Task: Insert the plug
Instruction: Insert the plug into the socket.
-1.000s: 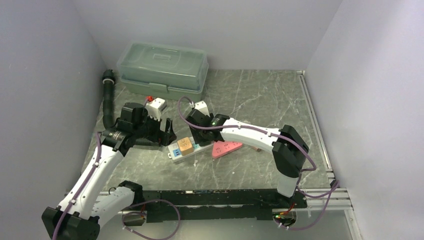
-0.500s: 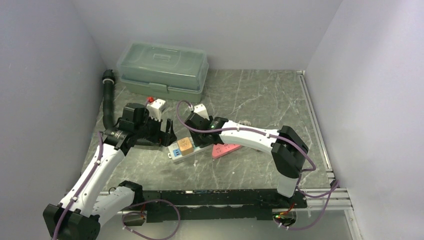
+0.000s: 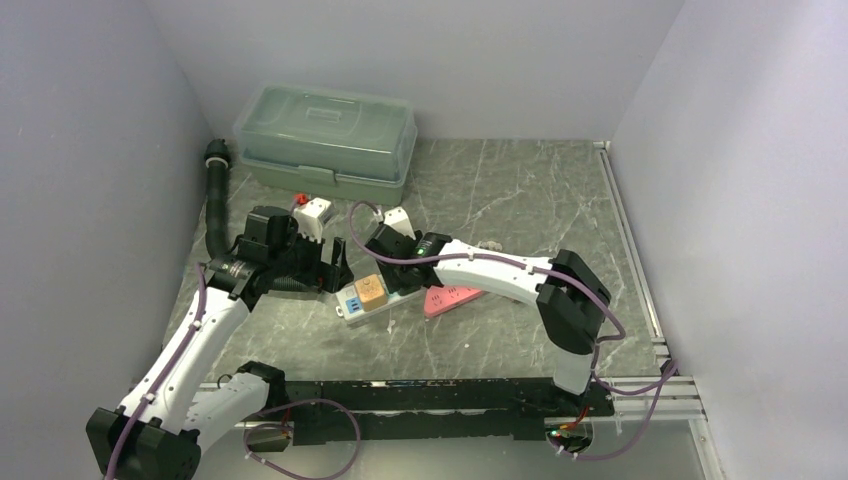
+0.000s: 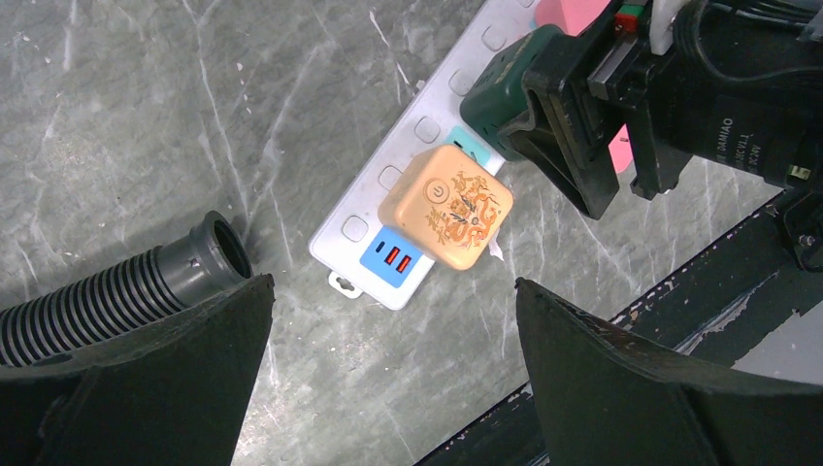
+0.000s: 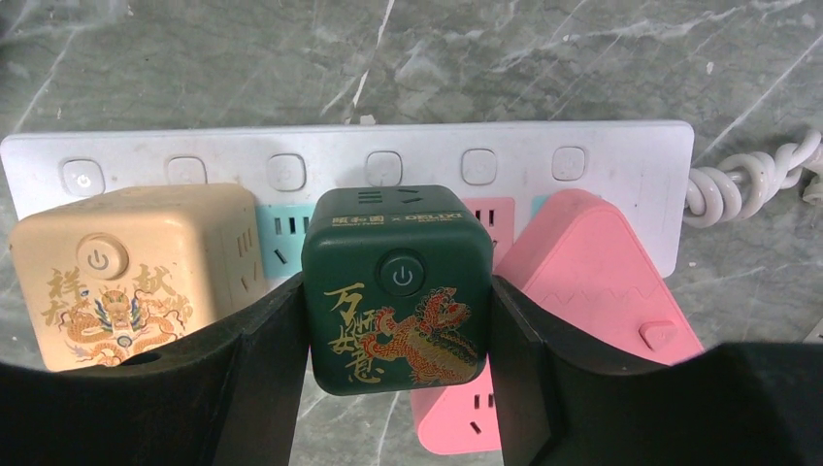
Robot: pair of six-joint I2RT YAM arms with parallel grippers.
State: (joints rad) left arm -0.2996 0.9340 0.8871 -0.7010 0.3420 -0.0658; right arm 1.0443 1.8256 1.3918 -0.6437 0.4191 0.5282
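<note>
My right gripper (image 5: 398,325) is clamped on the green cube plug (image 5: 393,243), one finger pressed to each side of it, its power-button face turned toward the wrist camera. The plug sits over the white power strip (image 5: 621,165) on the desk (image 4: 126,126), in the slot between the orange cube plug (image 5: 126,272) and the pink triangular adapter (image 5: 582,262). A teal socket face shows in the gap to its left and a pink one just to its right. I cannot tell from any view whether its prongs are in the socket or only above it (the cube's own body hides the underside). The orange plug is on the strip just beside the green one, close but with that sliver of teal between them. The pink adapter overlaps the far part of the strip and juts past its edge. A coiled white cord (image 5: 757,175) leaves the strip's end on that side. My left gripper (image 4: 393,291) is spread wide with nothing between its fingers, hanging over the desk at the end of the strip that carries the blue USB panel. The open mouth of a black ribbed hose (image 4: 116,296) lies beside its left finger. From above, a green lidded box (image 3: 325,135) stands at the back of the desk.
</note>
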